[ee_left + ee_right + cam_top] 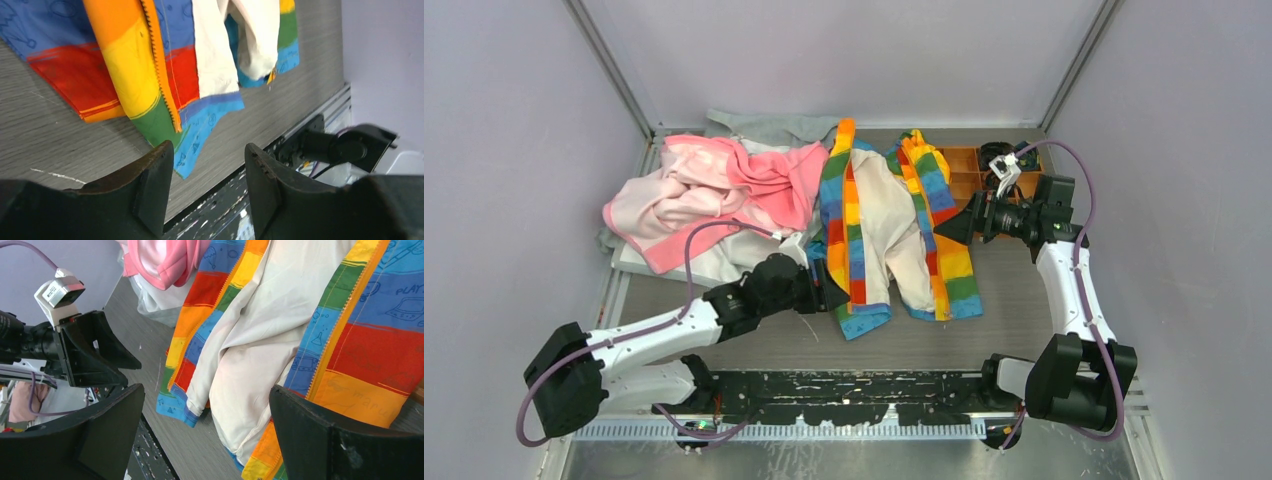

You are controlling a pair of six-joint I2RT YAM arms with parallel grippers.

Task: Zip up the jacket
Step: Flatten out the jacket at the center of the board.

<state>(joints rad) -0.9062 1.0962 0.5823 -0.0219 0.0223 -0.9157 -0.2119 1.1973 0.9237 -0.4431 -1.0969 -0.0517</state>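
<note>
The rainbow-striped jacket (894, 225) lies open on the table, cream lining up, its two front panels folded outward. The orange zipper runs along the left panel (162, 75) and the right panel (332, 345). My left gripper (836, 292) is open and empty, just left of the left panel's bottom hem (200, 140). My right gripper (952, 228) is open and empty, hovering over the right panel. The jacket also fills the right wrist view (270, 340).
A pink garment (714, 190) lies piled at the back left over grey (769, 128) and white cloth. An orange compartment tray (969, 165) stands at the back right. The table's front rail (854, 395) runs along the near edge.
</note>
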